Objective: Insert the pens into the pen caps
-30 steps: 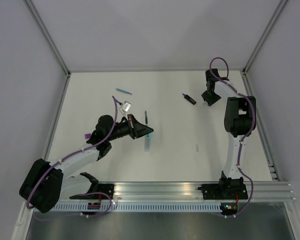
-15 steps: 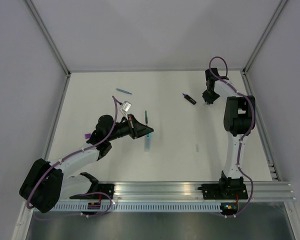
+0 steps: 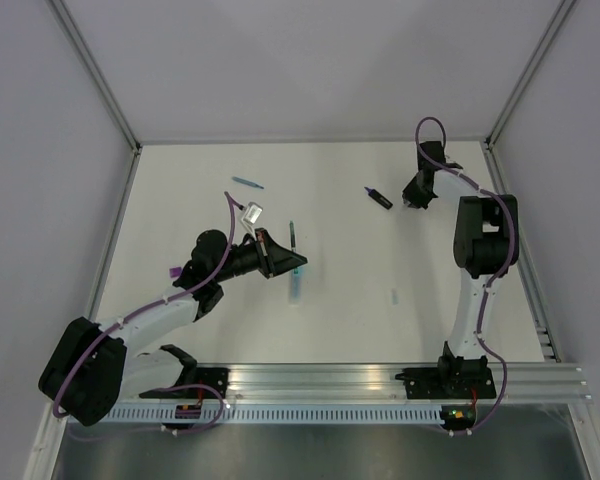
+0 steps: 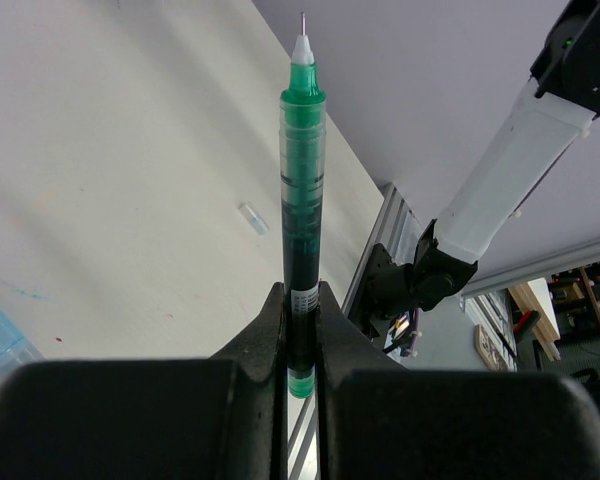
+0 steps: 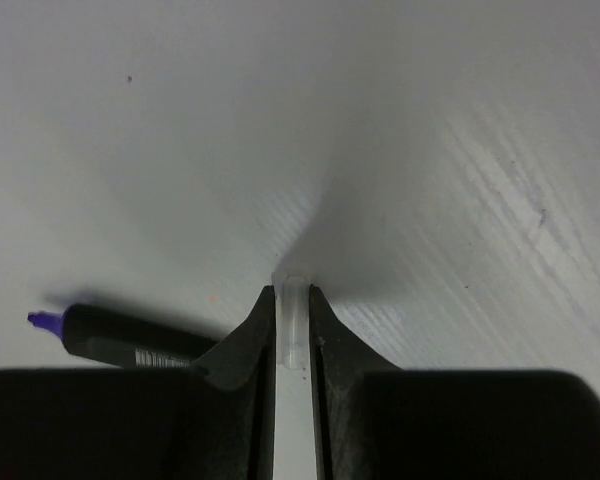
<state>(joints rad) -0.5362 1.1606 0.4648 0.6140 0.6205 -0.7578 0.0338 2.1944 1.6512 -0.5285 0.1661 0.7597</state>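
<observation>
Lying beside right claw (image 5: pixel 291 300): black-and-purple marker (image 5: pixel 130 338).

I am looking down on a white table (image 3: pixel 340 320); grey walls (image 3: pixel 310 60) are enclosing it above, and an aluminium rail (image 3: pixel 330 378) is running along the bottom.

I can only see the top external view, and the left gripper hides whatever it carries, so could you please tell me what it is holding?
Observer: The left gripper is shut on a green pen. It grips the pen near the back end, and the bare needle tip points away from the gripper.
Operator: Thank you. Is the right gripper carrying anything?
Observer: Yes, the right gripper is shut on a small translucent cap.
Operator: And is the marker beside it capped?
Observer: No, the black marker lies on the table with its purple tip bare.
</observation>
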